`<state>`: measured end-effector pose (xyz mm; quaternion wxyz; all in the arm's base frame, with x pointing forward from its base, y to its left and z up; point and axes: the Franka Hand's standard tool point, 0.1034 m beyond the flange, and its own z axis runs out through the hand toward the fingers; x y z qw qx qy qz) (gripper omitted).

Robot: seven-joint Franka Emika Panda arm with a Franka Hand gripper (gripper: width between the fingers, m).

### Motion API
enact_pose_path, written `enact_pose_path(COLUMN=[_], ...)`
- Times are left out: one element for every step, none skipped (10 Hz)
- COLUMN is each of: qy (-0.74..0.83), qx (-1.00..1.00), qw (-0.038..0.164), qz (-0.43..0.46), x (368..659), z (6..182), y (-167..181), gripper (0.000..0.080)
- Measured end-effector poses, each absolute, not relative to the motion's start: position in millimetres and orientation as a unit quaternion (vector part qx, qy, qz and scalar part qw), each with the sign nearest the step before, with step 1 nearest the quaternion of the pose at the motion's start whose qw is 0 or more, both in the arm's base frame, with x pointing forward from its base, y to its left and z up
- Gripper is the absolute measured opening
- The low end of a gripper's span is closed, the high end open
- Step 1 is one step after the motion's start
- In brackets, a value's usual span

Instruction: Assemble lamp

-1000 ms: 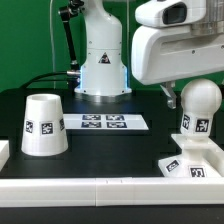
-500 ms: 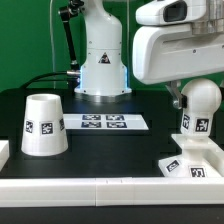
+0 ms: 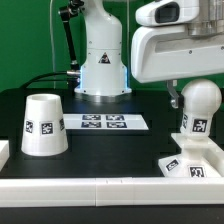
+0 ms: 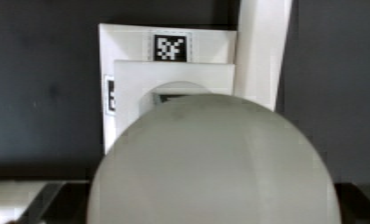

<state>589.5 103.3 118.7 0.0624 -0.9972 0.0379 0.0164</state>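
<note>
The round white bulb (image 3: 200, 105) stands upright on the square sloped base (image 3: 190, 160) at the exterior view's right. My gripper (image 3: 190, 96) hangs over the bulb's top; one dark finger (image 3: 172, 96) shows just beside the bulb's left side, the other is hidden behind it. In the wrist view the bulb (image 4: 208, 160) fills the space between the jaws, which have closed on its sides, with the base (image 4: 164, 70) beyond it. The cone shade (image 3: 43, 125) stands alone at the exterior view's left, wide end down.
The marker board (image 3: 103, 122) lies flat mid-table between shade and base. The arm's white pedestal (image 3: 100, 60) stands behind it. A low white rail (image 3: 110, 185) runs along the front edge, just in front of the base.
The visible finger shifted slightly toward the bulb. The bulb has turned slightly; base and shade have not moved.
</note>
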Motion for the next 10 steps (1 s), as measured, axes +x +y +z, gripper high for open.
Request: enact_pose_path(qy=[0.114, 0.164, 0.202, 0.244, 0.264, 0.283, 0.322, 0.343, 0.357, 0.412], qx=[-0.991, -0.984, -0.977, -0.967, -0.962, -0.957, -0.944, -0.937, -0.932, -0.908], qw=[0.064, 0.063, 0.063, 0.062, 0.062, 0.062, 0.062, 0.063, 0.063, 0.072], qz=[0.023, 0.024, 0.024, 0.026, 0.027, 0.028, 0.031, 0.033, 0.034, 0.037], x=[587.6, 587.7, 588.1, 588.0, 588.0, 588.0, 587.9, 587.9, 588.0, 588.0], z=[118.4, 118.2, 118.1, 118.0, 118.0, 118.1, 118.1, 118.2, 118.2, 118.0], y=[103.9, 104.0, 104.6, 106.6, 106.8, 107.2, 108.2, 108.7, 109.0, 107.7], gripper=[0.0579, 0.0579, 0.058, 0.058, 0.058, 0.058, 0.058, 0.058, 0.058, 0.058])
